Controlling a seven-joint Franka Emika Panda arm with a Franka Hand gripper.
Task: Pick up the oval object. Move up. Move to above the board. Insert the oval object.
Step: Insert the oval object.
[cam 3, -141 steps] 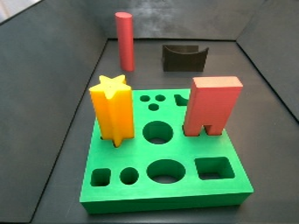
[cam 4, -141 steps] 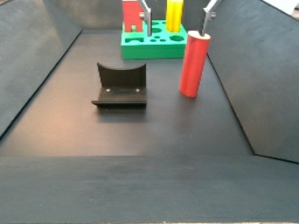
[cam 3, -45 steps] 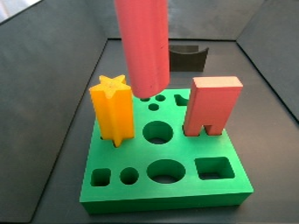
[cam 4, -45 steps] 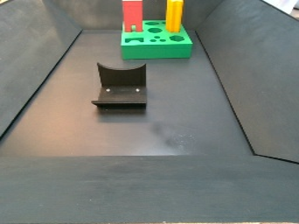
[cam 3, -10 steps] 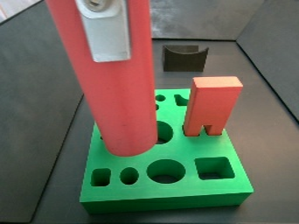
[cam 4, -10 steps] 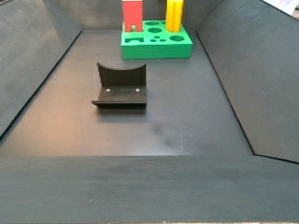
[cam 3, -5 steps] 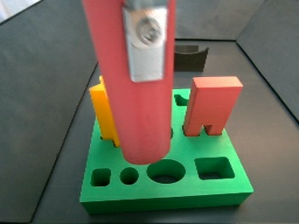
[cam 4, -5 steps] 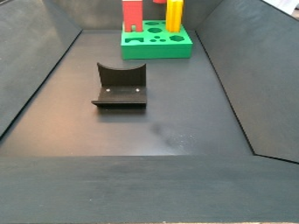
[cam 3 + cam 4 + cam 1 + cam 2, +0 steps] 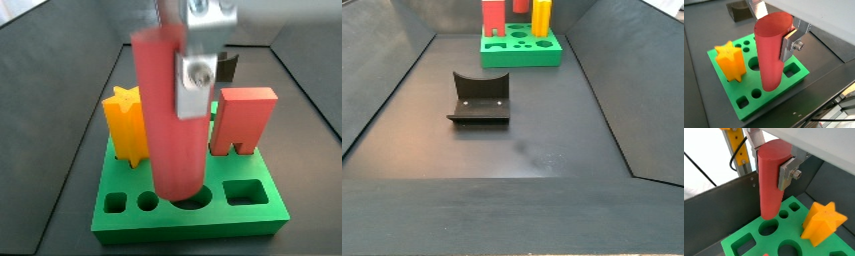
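Note:
The oval object [image 9: 773, 55] is a tall salmon-red peg, held upright with my gripper [image 9: 774, 27] shut on its upper part. In both wrist views it hangs over the green board [image 9: 726, 90], its lower end close above a large round hole [image 9: 767, 228]. A side view shows the peg [image 9: 174, 130] blurred, with a silver finger [image 9: 197, 72] on its side and its tip at the front-middle hole of the board [image 9: 187, 224]. I cannot tell whether the tip has entered the hole. The far side view shows the board [image 9: 523, 58] and the peg's lower end but not the gripper.
A yellow-orange star post [image 9: 124, 125] and a red arch-bottomed block [image 9: 242, 120] stand in the board, on either side of the peg. The dark fixture [image 9: 478, 97] stands on the floor away from the board. Grey walls enclose the floor.
Over the last second the peg and gripper have shifted right across the board and come lower, from over the star post side to the front-middle round hole.

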